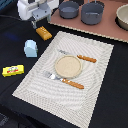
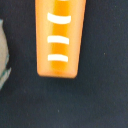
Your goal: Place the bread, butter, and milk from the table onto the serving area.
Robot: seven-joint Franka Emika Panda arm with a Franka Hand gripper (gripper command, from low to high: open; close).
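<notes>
Two empty grey pots [image 1: 69, 9] sit beyond the striped cream placemat [image 1: 95, 85]; the golden-orange ridged loaf [image 1: 44, 33] lies beside its corner under the white gripper [image 1: 35, 22], whose jaws are wide open.

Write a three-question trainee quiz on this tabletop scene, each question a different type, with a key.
1. True or false: the golden-orange ridged bread loaf lies wholly on the cream striped placemat.
2. Which item sits nearest the exterior view's left edge? A) pale-blue gabled milk carton B) flat yellow butter packet C) round tan plate
3. Fill in: the end effector hovers above the ____.

Key: 1 false, it rests on the black tabletop by the mat's corner; 2 B; 3 bread loaf.
</notes>
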